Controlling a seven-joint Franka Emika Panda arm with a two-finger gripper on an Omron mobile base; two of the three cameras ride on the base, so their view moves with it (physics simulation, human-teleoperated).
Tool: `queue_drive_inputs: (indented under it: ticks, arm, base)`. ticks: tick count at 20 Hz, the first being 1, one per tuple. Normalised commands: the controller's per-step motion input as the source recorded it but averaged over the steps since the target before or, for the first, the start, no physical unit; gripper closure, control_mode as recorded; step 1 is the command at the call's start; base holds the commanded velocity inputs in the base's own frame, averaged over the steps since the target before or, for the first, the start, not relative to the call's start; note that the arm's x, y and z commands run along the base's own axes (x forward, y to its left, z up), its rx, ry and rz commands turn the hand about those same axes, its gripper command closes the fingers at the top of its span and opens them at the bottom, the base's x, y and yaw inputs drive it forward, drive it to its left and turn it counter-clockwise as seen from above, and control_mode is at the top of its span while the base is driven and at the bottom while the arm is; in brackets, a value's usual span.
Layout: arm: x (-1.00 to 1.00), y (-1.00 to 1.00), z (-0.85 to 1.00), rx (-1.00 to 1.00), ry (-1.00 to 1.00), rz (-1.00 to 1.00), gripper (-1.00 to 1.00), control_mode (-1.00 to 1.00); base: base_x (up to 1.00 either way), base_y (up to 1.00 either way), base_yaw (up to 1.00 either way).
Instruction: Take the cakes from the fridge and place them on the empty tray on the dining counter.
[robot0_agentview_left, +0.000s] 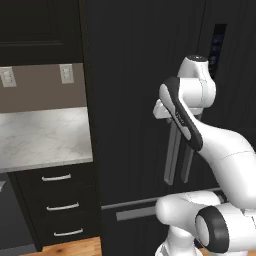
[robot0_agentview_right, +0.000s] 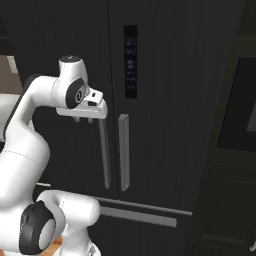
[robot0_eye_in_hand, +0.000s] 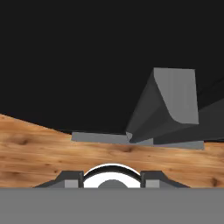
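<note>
The tool (robot0_agentview_right: 83, 119) hangs at the top of the left-hand handle (robot0_agentview_right: 104, 155) of the fridge (robot0_agentview_right: 165, 100), pointing down along it. Its fingers are barely visible under the white hand, so whether they are released or clamped on the handle cannot be told. In the hand view the handle's grey top end sits just right of centre, with the wooden floor (robot0_eye_in_hand: 39, 144) below.

The likely risk is a missed or shallow hold: if the handle lies beside the fingers and not between them, a pull would slip off and the door would stay shut. A pull straight out, not following the door's swing, could also drag the fingers off. The cakes presumably sit behind the closed doors.

Beyond the arm, the fridge's right handle (robot0_agentview_right: 123, 150) stands near the left one, the display panel (robot0_agentview_right: 130, 62) above it, and a horizontal drawer handle (robot0_agentview_right: 137, 215) below. Left of the fridge, a marbled worktop (robot0_agentview_left: 40, 135) runs to the wall, with drawers (robot0_agentview_left: 56, 205) under its front edge and two wall sockets (robot0_agentview_left: 66, 73) above its back edge.
</note>
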Motion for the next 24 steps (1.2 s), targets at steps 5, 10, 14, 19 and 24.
queue_drive_inputs:
  ticks: [5,10,14,19,24]
  arm:
    - [-0.53,0.0,0.0,0.0,-0.11,-0.01,-1.0,-1.0]
    - [-0.85,-0.01,-0.12,0.0,-0.2,-0.07,-1.0,-1.0]
    - [-0.73,-0.03,-0.09,0.0,-0.12,-0.08,-1.0,-1.0]
    - [-0.7,-0.12,-0.05,0.0,-0.09,-0.06,-1.0,-1.0]
    - [-0.55,-0.13,0.0,0.0,-0.05,-0.07,-1.0,-1.0]
  base:
    - [0.0,0.0,0.0]
    - [0.0,0.0,0.0]
    - [0.0,0.0,0.0]
    - [0.0,0.0,0.0]
    - [0.0,0.0,0.0]
